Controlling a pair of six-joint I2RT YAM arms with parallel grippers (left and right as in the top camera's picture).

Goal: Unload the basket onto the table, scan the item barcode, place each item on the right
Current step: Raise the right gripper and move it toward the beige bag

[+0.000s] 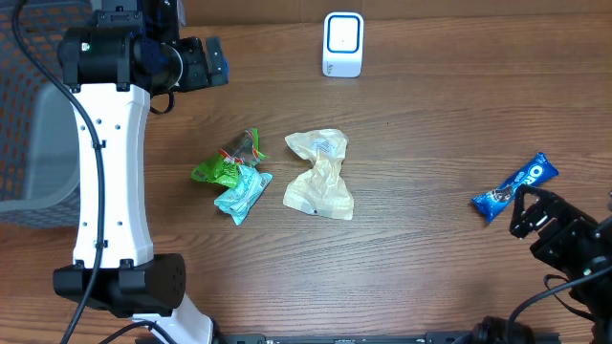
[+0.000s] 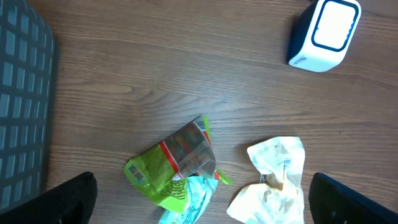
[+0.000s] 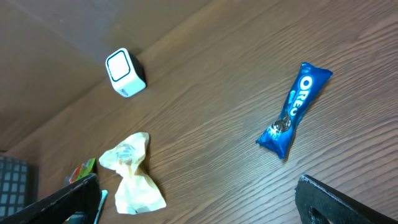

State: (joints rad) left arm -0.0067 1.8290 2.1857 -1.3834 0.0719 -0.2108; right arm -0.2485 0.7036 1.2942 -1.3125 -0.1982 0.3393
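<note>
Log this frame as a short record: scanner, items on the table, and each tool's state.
scanner: white scanner, far side of table, no item at it
items: Oreo packet; cream wrapper; green packet overlapping teal packet
left tool: open, empty
right tool: open, empty, well above the table

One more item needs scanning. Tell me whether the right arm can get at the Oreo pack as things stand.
Probably yes. The Oreo pack lies alone on the table with nothing on or against it, and the right tool hangs well above the table, jaws open.
</note>
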